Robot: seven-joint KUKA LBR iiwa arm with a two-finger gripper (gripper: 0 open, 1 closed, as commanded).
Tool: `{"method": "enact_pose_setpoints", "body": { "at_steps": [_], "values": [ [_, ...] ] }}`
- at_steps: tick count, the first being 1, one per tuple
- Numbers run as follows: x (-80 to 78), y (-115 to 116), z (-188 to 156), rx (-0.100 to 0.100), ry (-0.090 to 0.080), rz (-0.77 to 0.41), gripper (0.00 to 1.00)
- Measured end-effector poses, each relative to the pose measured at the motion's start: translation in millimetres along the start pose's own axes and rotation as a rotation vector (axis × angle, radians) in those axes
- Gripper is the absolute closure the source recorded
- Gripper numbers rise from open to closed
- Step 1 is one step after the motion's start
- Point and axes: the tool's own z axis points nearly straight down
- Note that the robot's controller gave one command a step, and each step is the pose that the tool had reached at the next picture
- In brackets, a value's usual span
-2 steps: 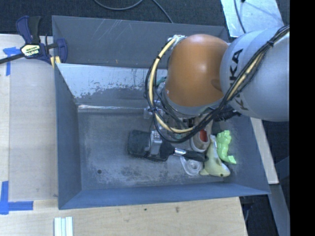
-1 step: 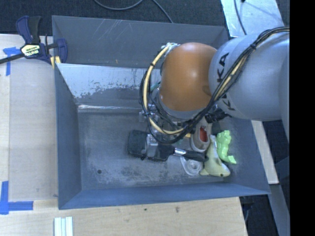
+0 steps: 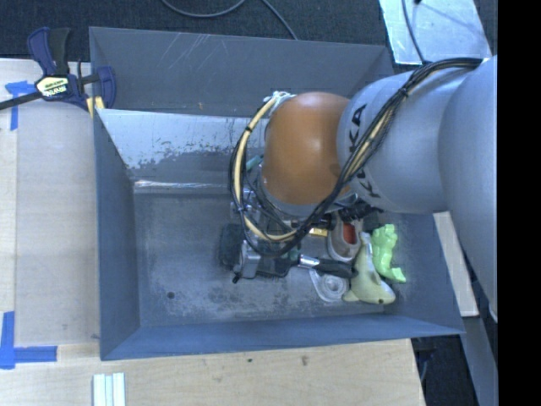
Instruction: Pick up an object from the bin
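My gripper (image 3: pixel 254 260) is low over the bin floor, a little right of the middle, with most of it hidden under the arm's wrist. Just right of it lies a small clear plastic piece (image 3: pixel 330 287) next to a black-and-silver bit (image 3: pixel 325 266). Further right, a bright green toy (image 3: pixel 386 250) rests against a pale yellow-green soft shape (image 3: pixel 369 284). A round red-and-white thing (image 3: pixel 342 235) sits behind them, partly covered by the arm. Nothing can be seen held by the gripper.
The loose things are bunched at the bin's front right. The arm and its cables cover the back right of the bin. The bin's left half is bare scuffed metal floor with sloping walls around it.
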Motion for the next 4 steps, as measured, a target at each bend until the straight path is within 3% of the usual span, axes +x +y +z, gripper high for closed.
{"method": "enact_pose_setpoints", "body": {
  "at_steps": [1, 2, 3, 4],
  "values": [
    [-2.9, 4, 27, 0.001, 0.003, 0.183, 0.00],
    [16.0, -32, 60, 0.000, -0.001, 0.017, 1.00],
    [15.9, -32, 59, 0.000, -0.001, 0.017, 1.00],
    [22.8, -32, 10, 0.001, 0.005, -0.011, 1.00]
  ]
}}
